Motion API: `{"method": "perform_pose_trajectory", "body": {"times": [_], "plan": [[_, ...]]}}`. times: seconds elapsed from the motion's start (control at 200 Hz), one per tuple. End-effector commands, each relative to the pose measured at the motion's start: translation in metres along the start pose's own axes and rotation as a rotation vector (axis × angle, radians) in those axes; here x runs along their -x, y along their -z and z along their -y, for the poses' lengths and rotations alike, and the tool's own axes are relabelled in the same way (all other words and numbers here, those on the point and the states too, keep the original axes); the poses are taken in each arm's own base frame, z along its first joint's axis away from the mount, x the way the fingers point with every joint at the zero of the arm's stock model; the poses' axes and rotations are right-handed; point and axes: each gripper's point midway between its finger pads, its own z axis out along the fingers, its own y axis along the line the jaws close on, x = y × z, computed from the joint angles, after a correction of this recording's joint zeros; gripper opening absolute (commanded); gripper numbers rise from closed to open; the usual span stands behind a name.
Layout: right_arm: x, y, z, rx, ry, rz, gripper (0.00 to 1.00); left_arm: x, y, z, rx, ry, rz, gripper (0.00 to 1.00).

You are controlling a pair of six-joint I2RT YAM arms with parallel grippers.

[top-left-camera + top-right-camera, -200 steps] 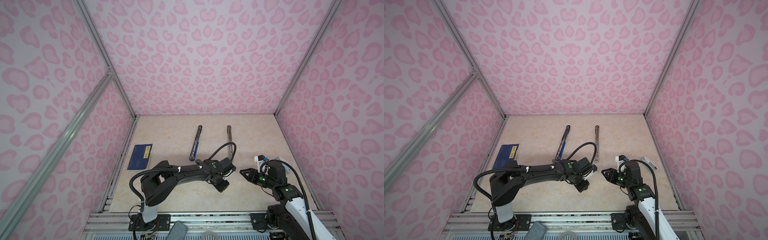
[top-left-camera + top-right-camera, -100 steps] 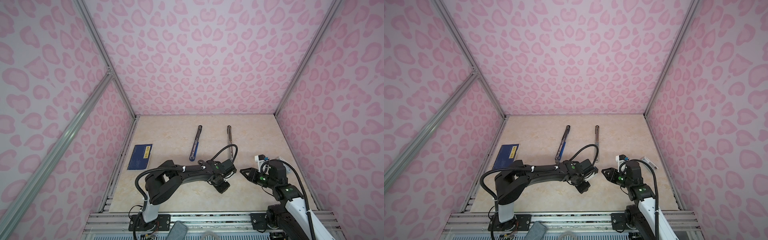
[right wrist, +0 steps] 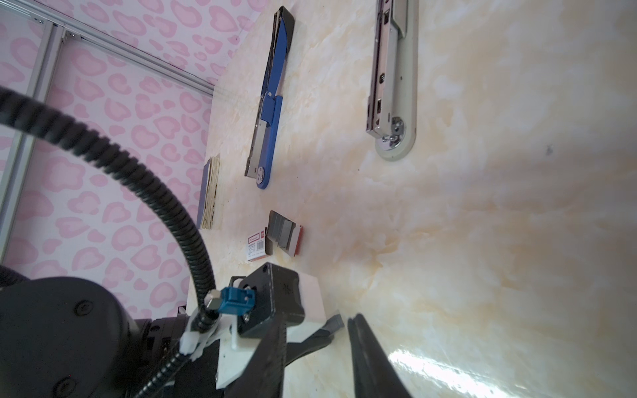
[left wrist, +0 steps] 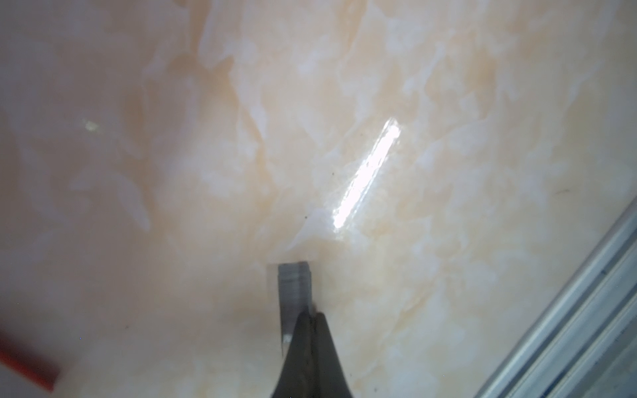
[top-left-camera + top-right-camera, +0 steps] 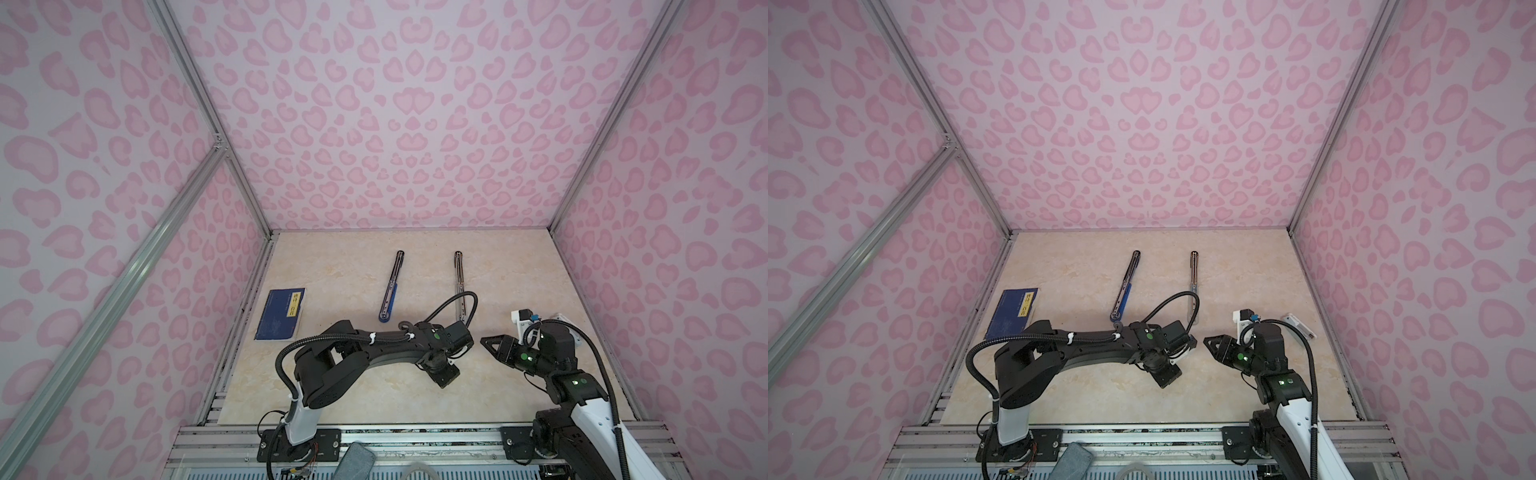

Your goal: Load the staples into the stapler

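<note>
Blue plastic stapler (image 5: pixel 390 286) left of grey metal stapler (image 5: pixel 458 274); dark blue booklet (image 5: pixel 280 313) farther left; thin grey metal staples (image 3: pixel 285 228) in cardboard tray (image 3: pixel 299 241), before blue stapler.

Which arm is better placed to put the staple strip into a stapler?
Left: the left gripper is shut on a staple strip; the right gripper stands open, holding nothing.

Black cabled arms (image 5: pixel 374 357), seemingly white bases (image 5: pixel 300 424)

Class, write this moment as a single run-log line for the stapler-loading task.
left gripper: shut on staple strip | right gripper: open, empty | blue stapler: lying open | grey stapler: lying open
</note>
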Motion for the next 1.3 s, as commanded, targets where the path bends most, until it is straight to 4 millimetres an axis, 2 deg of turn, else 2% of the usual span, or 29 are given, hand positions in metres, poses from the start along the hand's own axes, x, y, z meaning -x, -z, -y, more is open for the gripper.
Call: {"method": "perform_pose_trajectory", "body": {"times": [0.0,0.095,0.17,0.32,0.425,0.505,0.655,0.83,0.935,1.01,1.14,1.295], "plan": [[0.003,-0.001,-0.005,0.028,-0.003,0.012,0.34,-0.006,0.004,-0.002,0.009,0.003,-0.015,0.03],[0.008,-0.001,-0.011,0.054,-0.002,0.022,0.34,0.001,0.019,-0.007,-0.011,0.036,0.037,0.03],[0.014,-0.001,-0.02,0.087,-0.001,0.035,0.35,0.011,0.04,-0.014,-0.056,0.092,0.111,0.03],[0.026,-0.004,-0.041,0.155,0.017,0.054,0.38,0.036,0.095,-0.032,-0.147,0.178,0.3,0.03],[0.032,-0.013,-0.056,0.187,0.042,0.04,0.39,0.05,0.136,-0.042,-0.247,0.234,0.436,0.03],[0.037,-0.021,-0.075,0.24,0.055,0.034,0.42,0.059,0.166,-0.05,-0.315,0.266,0.536,0.03],[0.06,-0.029,-0.122,0.409,0.069,0.053,0.44,0.07,0.221,-0.06,-0.462,0.313,0.716,0.03],[0.083,-0.021,-0.177,0.635,0.102,0.067,0.43,0.073,0.271,-0.049,-0.604,0.283,0.846,0.03],[0.089,-0.005,-0.21,0.814,0.124,0.073,0.44,0.075,0.29,-0.045,-0.652,0.276,0.903,0.03],[0.091,0.0,-0.221,0.896,0.11,0.07,0.44,0.077,0.298,-0.042,-0.681,0.27,0.93,0.03],[0.091,0.007,-0.232,0.994,0.099,0.068,0.41,0.079,0.306,-0.04,-0.716,0.262,0.957,0.03],[0.083,0.006,-0.233,0.979,0.134,0.083,0.4,0.078,0.309,-0.039,-0.726,0.264,0.962,0.03]]}}
